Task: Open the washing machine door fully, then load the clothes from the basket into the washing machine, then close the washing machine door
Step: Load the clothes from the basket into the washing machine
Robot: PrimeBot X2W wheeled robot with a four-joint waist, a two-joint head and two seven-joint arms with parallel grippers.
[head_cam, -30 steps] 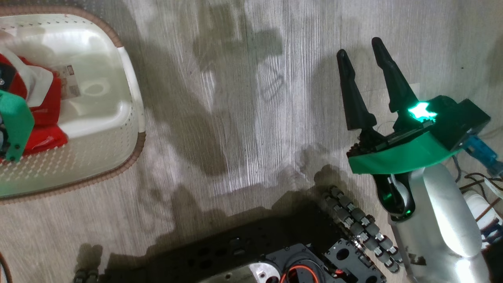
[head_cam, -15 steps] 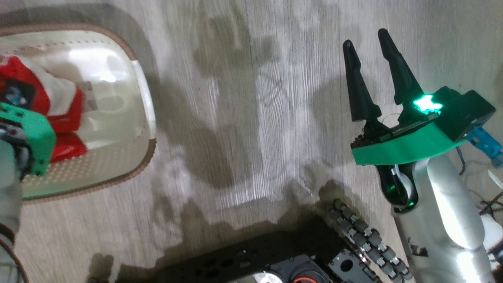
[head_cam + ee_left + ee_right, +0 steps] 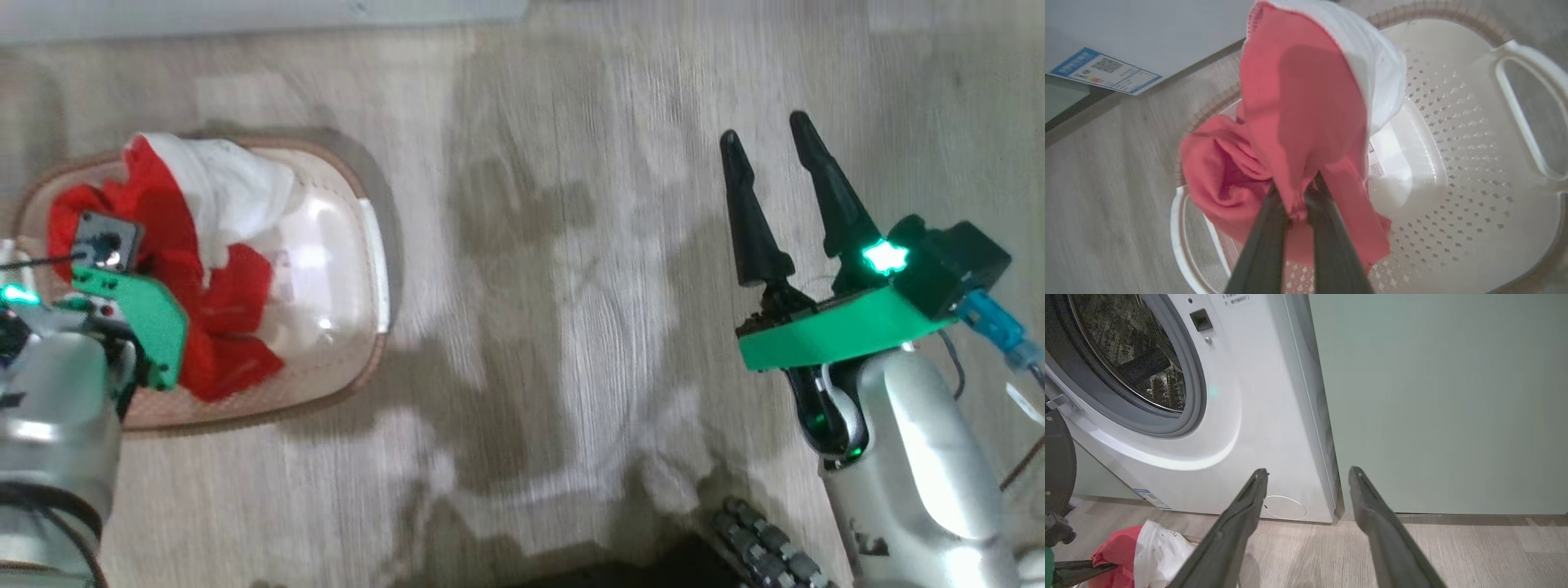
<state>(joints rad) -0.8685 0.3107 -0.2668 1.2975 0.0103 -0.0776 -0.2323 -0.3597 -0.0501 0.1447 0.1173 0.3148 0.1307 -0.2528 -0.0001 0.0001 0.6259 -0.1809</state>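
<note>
My left gripper (image 3: 1296, 206) is shut on the clothes (image 3: 1298, 106), a red garment with white cloth that hangs bunched above the basket (image 3: 1457, 212). In the head view the clothes (image 3: 204, 245) rise over the basket (image 3: 347, 269) at the left. My right gripper (image 3: 763, 139) stands open over bare floor at the right. Its wrist view shows the washing machine (image 3: 1241, 396) with its drum opening (image 3: 1126, 355) uncovered inside the grey rubber ring. A dark curved shape (image 3: 1057, 465) at that view's left edge may be the door's rim; I cannot tell.
A pale green cabinet (image 3: 1433, 396) stands beside the washing machine. The small round flap (image 3: 1286, 507) sits low on its front, and the blue sticker (image 3: 1102, 71) near the floor. Wooden floor (image 3: 555, 327) lies between the basket and the right arm. Cables (image 3: 996, 327) trail at the right.
The head camera has shifted, bringing the whole basket into view. My left gripper has lifted the clothes up out of the basket bottom. The right gripper keeps its open pose.
</note>
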